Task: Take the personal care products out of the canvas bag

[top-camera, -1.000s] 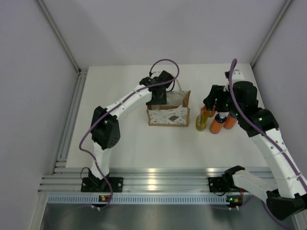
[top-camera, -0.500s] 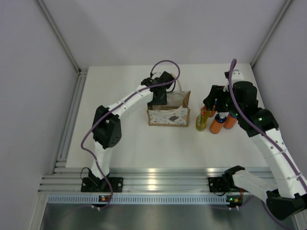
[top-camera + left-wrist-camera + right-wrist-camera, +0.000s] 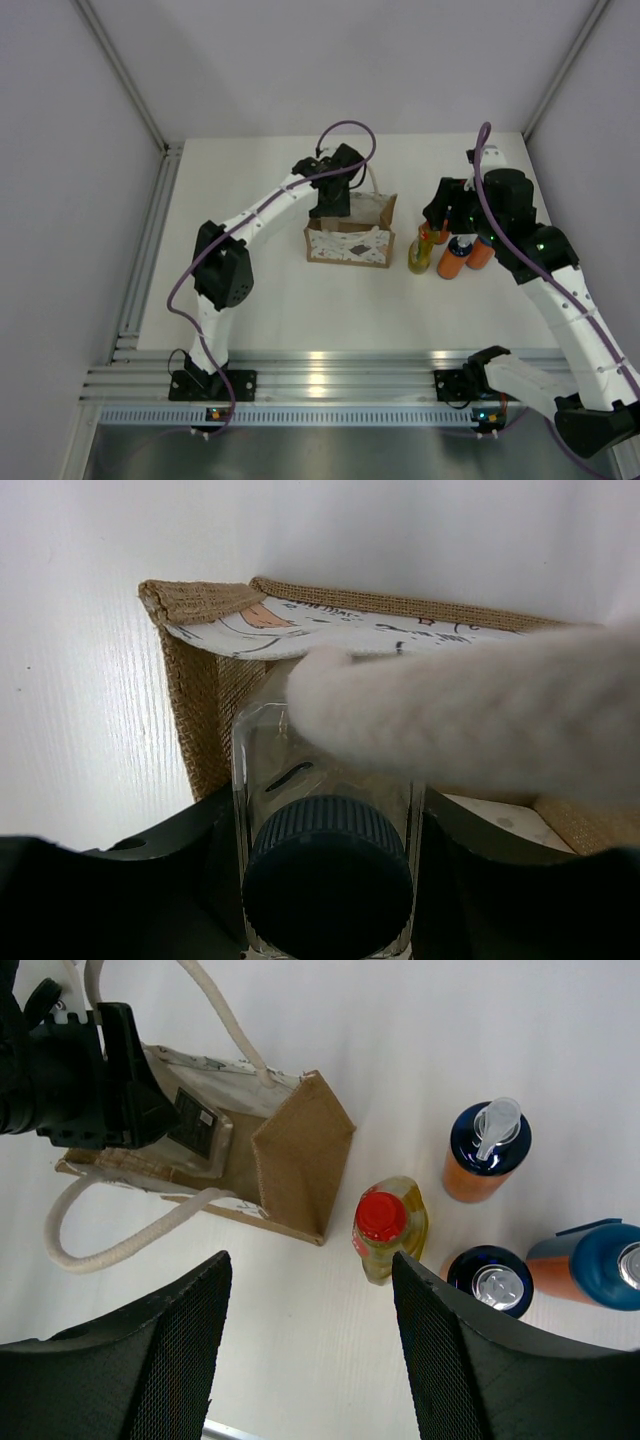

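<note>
The canvas bag (image 3: 349, 243) stands mid-table, and it also shows in the right wrist view (image 3: 297, 1151). My left gripper (image 3: 330, 203) reaches into its open top, shut on the clear bottle (image 3: 330, 780) by its shoulders, just below the dark cap (image 3: 328, 878). A cream rope handle (image 3: 480, 715) lies blurred across that view. The yellow-green bottle with red cap (image 3: 386, 1226) and three orange bottles (image 3: 486, 1150) (image 3: 490, 1281) (image 3: 592, 1259) stand on the table right of the bag. My right gripper (image 3: 441, 214) hovers above them, open and empty.
White walls with metal corner posts close in the table on three sides. An aluminium rail (image 3: 320, 380) runs along the near edge. The bag's second rope handle (image 3: 95, 1250) loops out over the front of the bag.
My left gripper has shifted slightly back with the clear bottle, and the bag has moved a little with it. The right arm has not moved.
</note>
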`<state>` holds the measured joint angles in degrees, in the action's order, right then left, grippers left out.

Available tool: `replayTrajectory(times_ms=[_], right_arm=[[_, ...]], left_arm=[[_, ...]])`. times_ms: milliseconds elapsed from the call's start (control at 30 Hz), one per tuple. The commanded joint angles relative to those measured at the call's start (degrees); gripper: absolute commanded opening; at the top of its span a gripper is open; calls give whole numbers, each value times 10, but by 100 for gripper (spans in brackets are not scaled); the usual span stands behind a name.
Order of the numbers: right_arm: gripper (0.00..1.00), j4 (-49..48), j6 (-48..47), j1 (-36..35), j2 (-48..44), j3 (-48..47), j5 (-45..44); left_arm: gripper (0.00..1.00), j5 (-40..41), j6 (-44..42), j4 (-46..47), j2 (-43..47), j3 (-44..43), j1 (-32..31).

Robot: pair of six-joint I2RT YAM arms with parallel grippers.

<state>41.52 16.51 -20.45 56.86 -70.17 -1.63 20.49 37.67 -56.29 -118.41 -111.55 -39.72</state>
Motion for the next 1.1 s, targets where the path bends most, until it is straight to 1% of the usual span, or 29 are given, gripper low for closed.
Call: replayTrajectory(times_ms=[0,533,667,933,1033,1067], right_arm=[[63,-12,-9,8,-1,-11,0],[63,-12,-12,8,0,-12,-6],[63,-12,-13,8,1,-13,-7],[63,-13,-11,8,6,-16,-6],[63,-13,-10,8,9,-21,-6],[63,-13,-10,8,9,-22,-6]], left_arm=[[0,7,-14,18,61,-50,2],[0,-47,-28,19,149,-87,2],[0,-48,-23,19,179,-104,3],[0,-12,-15,36,254,-116,3],[0,29,-9,43,288,-109,3],[0,54,-8,44,296,-107,3]])
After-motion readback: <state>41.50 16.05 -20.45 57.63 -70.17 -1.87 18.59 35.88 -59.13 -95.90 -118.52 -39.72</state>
